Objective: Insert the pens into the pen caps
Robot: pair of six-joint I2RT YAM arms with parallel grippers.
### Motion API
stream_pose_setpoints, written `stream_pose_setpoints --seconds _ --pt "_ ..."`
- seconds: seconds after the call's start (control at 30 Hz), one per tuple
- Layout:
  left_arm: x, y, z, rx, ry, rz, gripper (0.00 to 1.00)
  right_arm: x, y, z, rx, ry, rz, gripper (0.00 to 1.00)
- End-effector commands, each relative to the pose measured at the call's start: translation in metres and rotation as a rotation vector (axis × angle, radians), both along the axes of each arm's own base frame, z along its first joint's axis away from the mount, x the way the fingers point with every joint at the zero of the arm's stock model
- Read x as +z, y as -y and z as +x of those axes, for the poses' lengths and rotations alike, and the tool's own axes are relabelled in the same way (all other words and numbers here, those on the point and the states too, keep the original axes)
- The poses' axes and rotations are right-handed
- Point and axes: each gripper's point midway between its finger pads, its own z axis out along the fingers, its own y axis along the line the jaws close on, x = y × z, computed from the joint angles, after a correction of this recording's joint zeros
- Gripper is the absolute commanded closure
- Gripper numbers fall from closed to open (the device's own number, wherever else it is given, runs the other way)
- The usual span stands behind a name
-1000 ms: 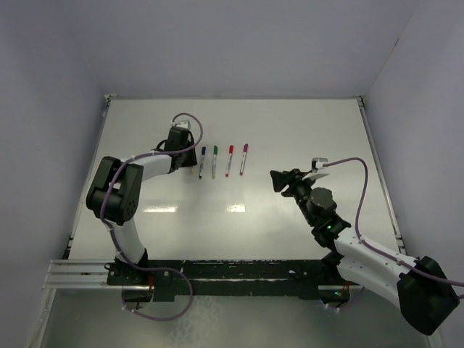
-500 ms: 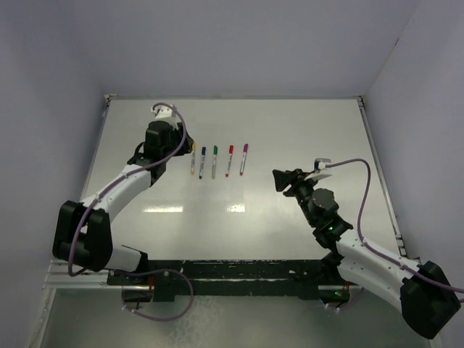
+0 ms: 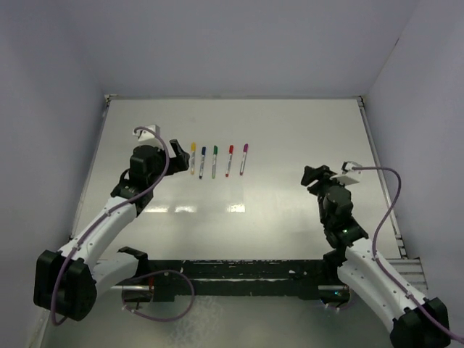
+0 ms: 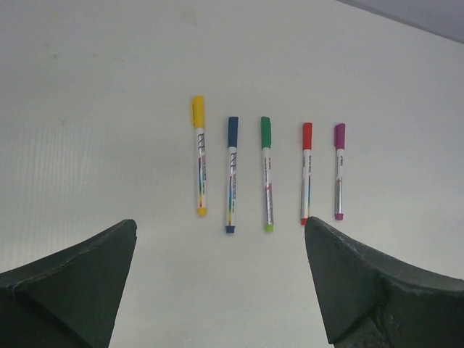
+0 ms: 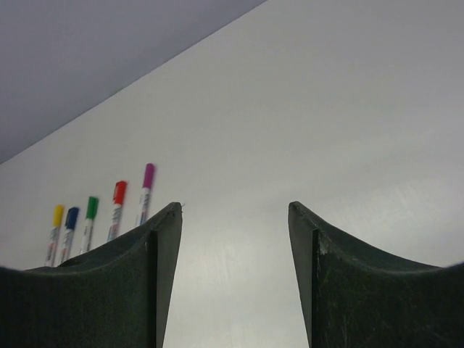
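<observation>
Several pens lie side by side in a row on the white table, each with its cap on: yellow point(image 3: 193, 158), blue point(image 3: 202, 161), green point(image 3: 214, 161), red point(image 3: 229, 159) and purple point(image 3: 243, 158). In the left wrist view the yellow cap point(image 4: 197, 111), blue cap point(image 4: 233, 131), green cap point(image 4: 265, 132), red cap point(image 4: 307, 135) and purple cap point(image 4: 339, 134) point away from me. My left gripper point(image 3: 175, 156) point(image 4: 221, 221) stands wide open just left of the row, holding nothing. My right gripper point(image 3: 313, 176) point(image 5: 235, 205) is open and empty, well right of the pens.
The white table point(image 3: 290, 130) is boxed in by pale walls at the back and both sides. A black rail point(image 3: 239, 270) with the arm bases runs along the near edge. Purple cables loop over both wrists.
My left gripper has let go of the yellow pen, opened wide and pulled back to the left and nearer. The right arm has swung right and its jaws opened a little.
</observation>
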Motion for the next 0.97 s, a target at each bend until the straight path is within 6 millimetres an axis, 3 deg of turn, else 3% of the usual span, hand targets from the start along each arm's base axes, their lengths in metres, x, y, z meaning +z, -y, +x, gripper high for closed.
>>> stream_pose_setpoints --seconds 0.0,0.23,0.47,0.63,0.93 --pt "0.003 -0.017 -0.011 0.079 0.008 -0.004 0.01 0.010 0.038 0.007 -0.092 -0.023 0.055 0.37" --pt "0.000 -0.037 -0.031 0.143 0.017 0.066 0.01 0.001 0.067 0.015 -0.104 -0.028 0.163 0.36" --pt "-0.006 -0.043 -0.032 0.167 0.070 0.077 0.01 0.015 0.068 0.009 -0.075 0.031 0.116 0.35" --pt "-0.013 -0.051 -0.030 0.210 0.054 0.111 0.01 0.012 0.069 0.005 -0.080 0.028 0.114 0.35" --pt "-0.016 -0.049 -0.031 0.189 0.078 0.105 0.01 0.009 0.065 0.008 -0.062 0.015 0.123 0.35"
